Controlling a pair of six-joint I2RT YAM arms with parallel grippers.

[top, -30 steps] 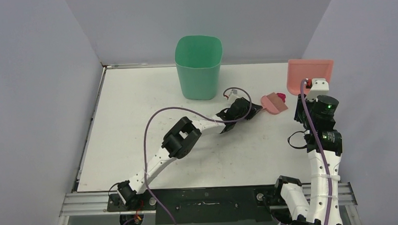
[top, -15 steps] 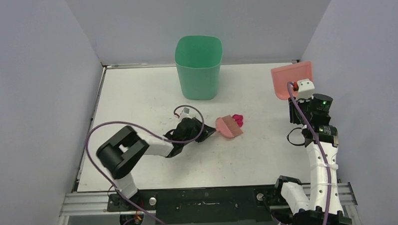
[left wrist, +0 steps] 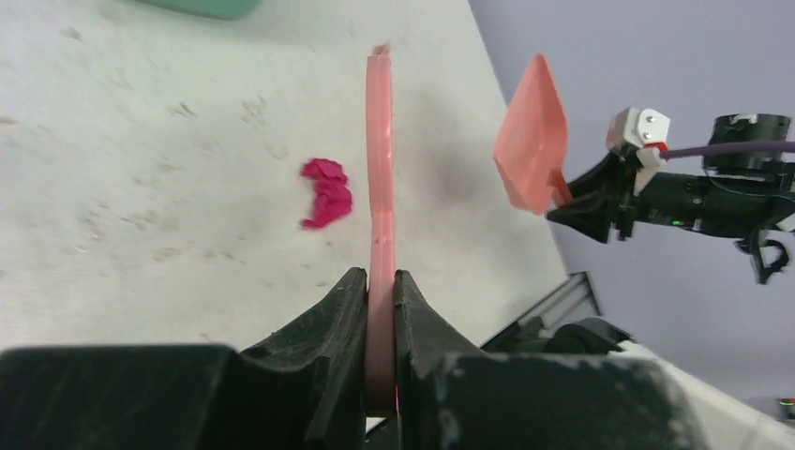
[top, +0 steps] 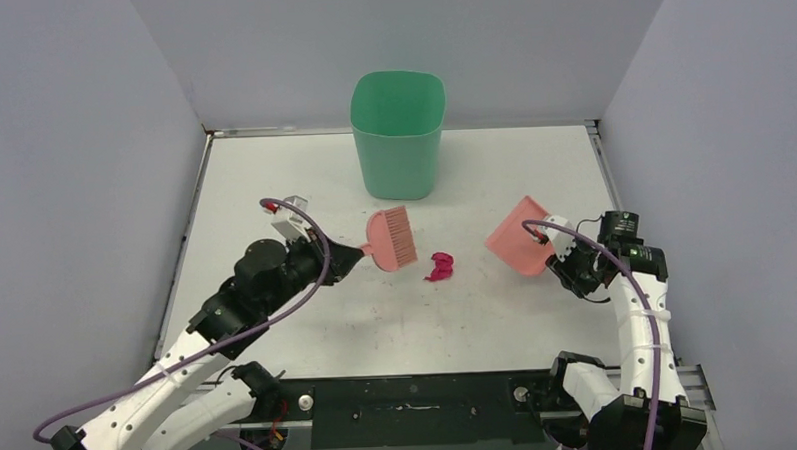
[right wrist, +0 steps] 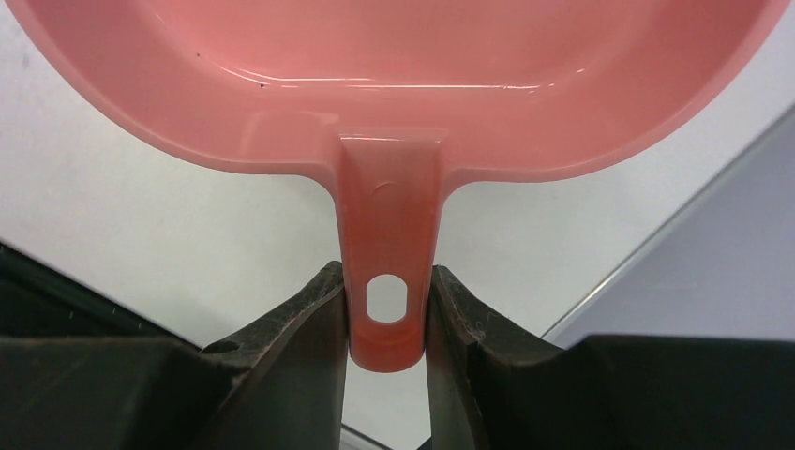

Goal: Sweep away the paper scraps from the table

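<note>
Where the left claw [left wrist: 378, 281] grips, brush handle [left wrist: 380, 239] seemingly hidden

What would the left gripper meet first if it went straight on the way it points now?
Probably nothing soon. The left gripper, shut on the brush, aims between the magenta scrap and the dustpan, with only table ahead; depth is hard to judge.
</note>
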